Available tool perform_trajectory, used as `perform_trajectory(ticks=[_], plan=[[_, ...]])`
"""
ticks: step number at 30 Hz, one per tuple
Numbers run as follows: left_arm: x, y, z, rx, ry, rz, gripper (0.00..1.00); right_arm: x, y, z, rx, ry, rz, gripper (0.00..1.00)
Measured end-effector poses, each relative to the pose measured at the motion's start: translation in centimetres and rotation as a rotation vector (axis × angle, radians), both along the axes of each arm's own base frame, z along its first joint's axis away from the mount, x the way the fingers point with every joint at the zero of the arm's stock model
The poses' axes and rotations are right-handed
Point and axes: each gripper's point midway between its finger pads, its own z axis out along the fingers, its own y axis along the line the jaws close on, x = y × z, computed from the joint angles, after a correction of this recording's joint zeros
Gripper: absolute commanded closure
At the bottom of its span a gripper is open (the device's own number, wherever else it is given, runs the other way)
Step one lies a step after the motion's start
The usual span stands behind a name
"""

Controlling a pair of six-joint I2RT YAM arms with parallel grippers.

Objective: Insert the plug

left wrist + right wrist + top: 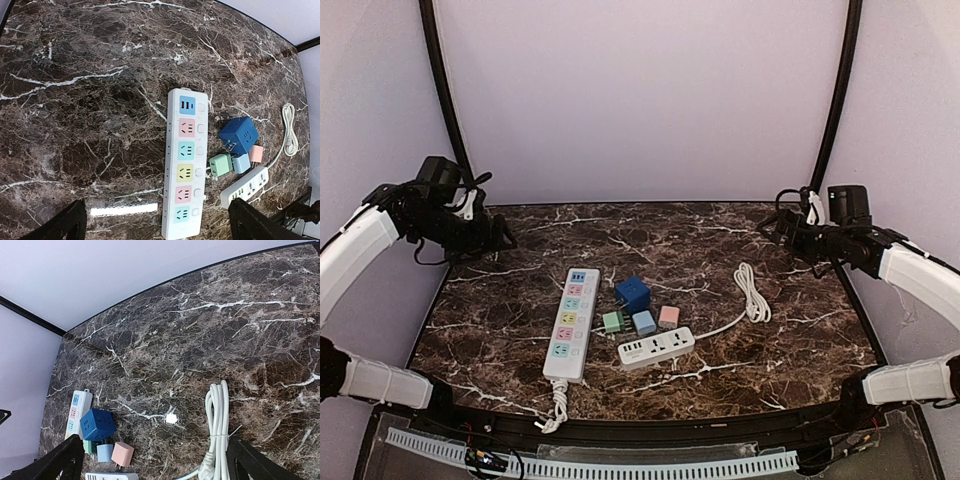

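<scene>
Marble-topped table [770,360] carries the blue cube plug [632,295], lying loose just right of the long white power strip [570,322], while left gripper [498,238] and right gripper [778,226] hover over its far corners, jaws spread wide, empty.

Obstacles clustered in the middle of the table [520,260], toward the near edge: long power strip [570,322], with blue cube adapter [633,294], green adapter [612,321], light-blue adapter [644,322], pink adapter [668,316] and short power strip [656,347] packed just beside its right side, gaps narrow. The coiled cable [752,292] lay nearer the right edge, its lead crossing to the short power strip. Far edge, both far corners and left edge lay open for passage.
</scene>
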Motion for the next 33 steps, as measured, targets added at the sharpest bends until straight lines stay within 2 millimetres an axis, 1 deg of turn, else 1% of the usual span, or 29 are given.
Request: perform_trajectory(ticks=[3,5,8,11,12,17,20,24,27,29,33], plan=[[0.2,-1.1,-0.4,-0.001,0.017,-0.023,0.00,-0.1,-0.2,-0.4,-0.019,0.012,-0.006,0.01],[0.6,-2.3,-0.6,0.004,0.031,-0.051,0.00,-0.1,-0.3,-0.7,-0.024,0.022,-0.010,0.01],[1.0,-4.7,-0.9,0.008,0.040,-0.122,0.00,-0.2,-0.3,-1.4,-0.027,0.037,-0.010,0.01],[1.0,-6.6,-1.0,0.010,0.049,-0.184,0.00,-0.4,-0.4,-2.1,-0.032,0.054,-0.007,0.01],[1.0,-7.6,-1.1,0.011,0.050,-0.215,0.00,-0.5,-0.3,-2.1,-0.032,0.056,-0.003,0.02],[1.7,-10.9,-0.8,0.012,0.039,-0.328,0.00,-0.8,0.0,-1.8,-0.029,0.040,0.025,0.01],[2.1,-12.7,-1.1,0.018,0.033,-0.400,0.00,-1.2,0.2,-1.1,-0.025,0.017,0.046,0.01],[2.5,-15.4,-2.3,0.049,0.039,-0.507,0.00,-1.6,0.5,-0.7,-0.033,-0.003,0.087,0.01],[2.7,-17.9,-3.5,0.083,0.048,-0.592,0.00,-1.8,0.7,-0.8,-0.046,-0.003,0.108,0.01],[2.9,-19.7,-4.3,0.105,0.049,-0.643,0.03,-2.0,0.7,-0.8,-0.055,-0.003,0.120,0.01],[3.0,-22.3,-5.8,0.150,0.055,-0.717,0.04,-2.4,0.8,-0.4,-0.060,-0.019,0.143,0.01]])
